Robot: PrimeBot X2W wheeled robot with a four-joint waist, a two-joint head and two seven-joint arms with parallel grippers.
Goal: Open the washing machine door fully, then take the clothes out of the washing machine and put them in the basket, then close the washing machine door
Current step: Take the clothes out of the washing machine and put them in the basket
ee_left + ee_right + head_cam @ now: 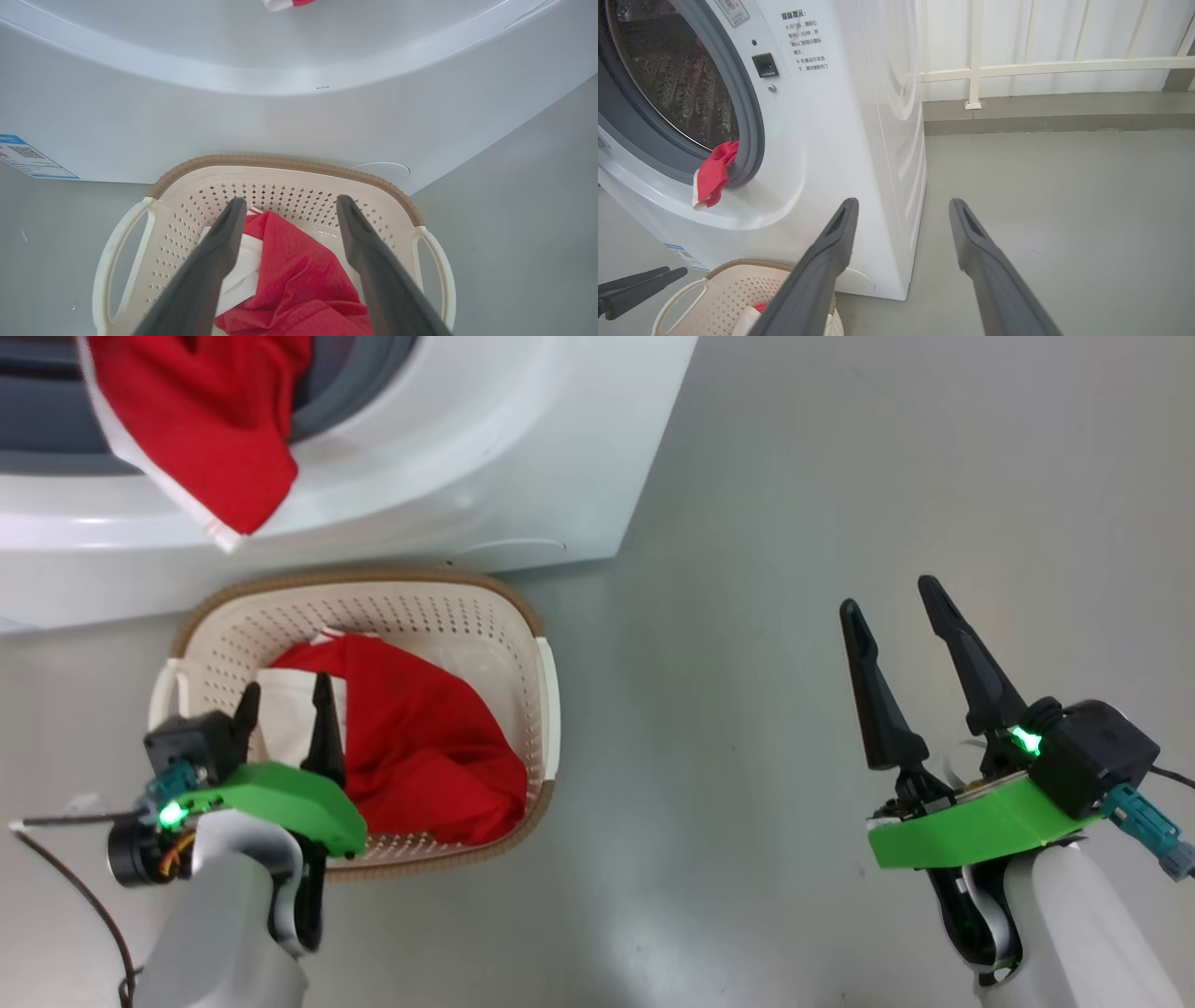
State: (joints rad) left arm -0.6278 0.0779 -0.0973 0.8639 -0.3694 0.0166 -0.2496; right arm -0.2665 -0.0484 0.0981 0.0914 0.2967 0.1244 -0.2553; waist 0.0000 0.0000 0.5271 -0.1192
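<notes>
Jaws wide, the left gripper (286, 686) hovers over red clothes (425, 747) in the basket (373, 578), while the right gripper (887, 594), jaws also apart, hangs above the floor (738, 644).

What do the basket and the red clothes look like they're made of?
The basket: seemingly moulded plastic, matte cream, with punched holes and one-piece handles; brown woven-look rim. The clothes: soft fabric, probably a fine knit, since it folds and drapes.
</notes>
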